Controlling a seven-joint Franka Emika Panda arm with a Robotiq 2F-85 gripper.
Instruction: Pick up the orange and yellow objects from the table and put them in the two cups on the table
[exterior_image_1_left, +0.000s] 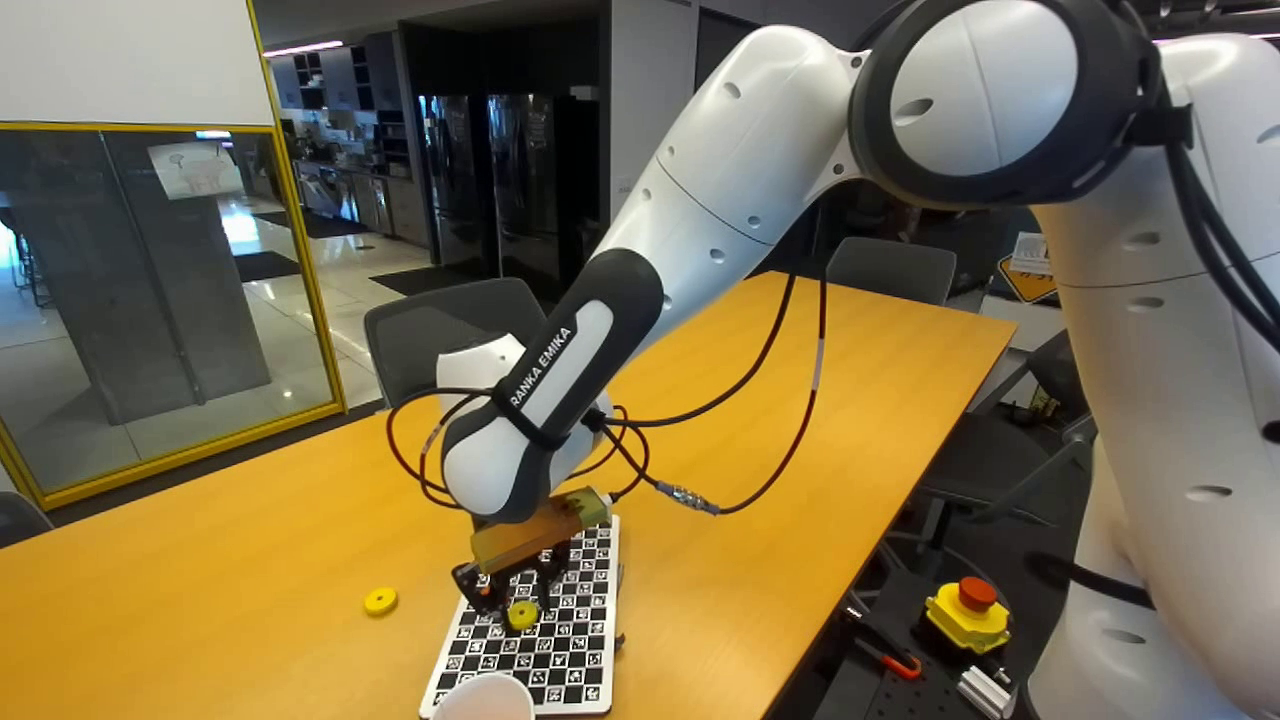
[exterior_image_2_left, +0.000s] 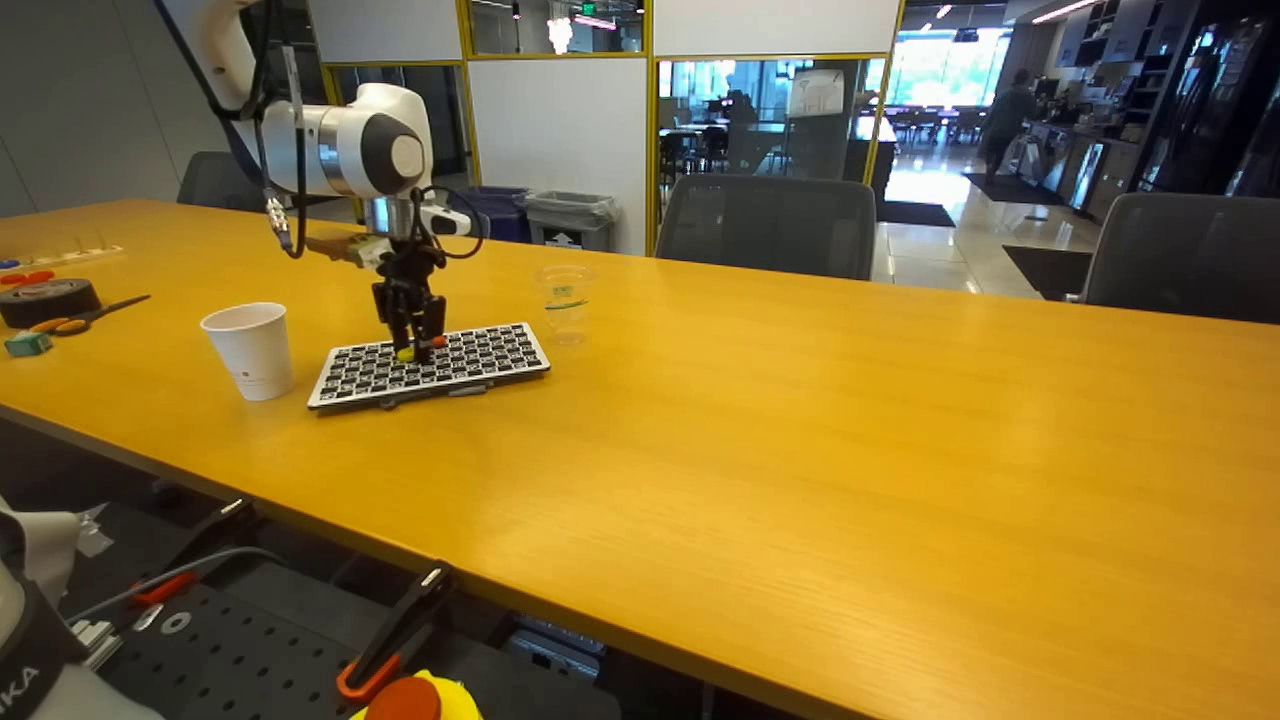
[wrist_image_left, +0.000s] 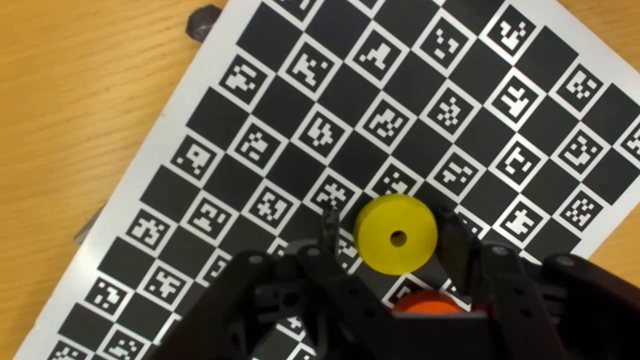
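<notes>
Wrist view: the pincer stands loosely parted around a yellow piece on the checkered mat. Over the bench and its long edge, the arm slants down, marked "RANKA EMIKA".

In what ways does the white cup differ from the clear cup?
The white cup is opaque, while the clear cup is see-through. The white cup stands by one end of the checkered board, the clear cup by the opposite end. Both stand upright on the table.
</notes>
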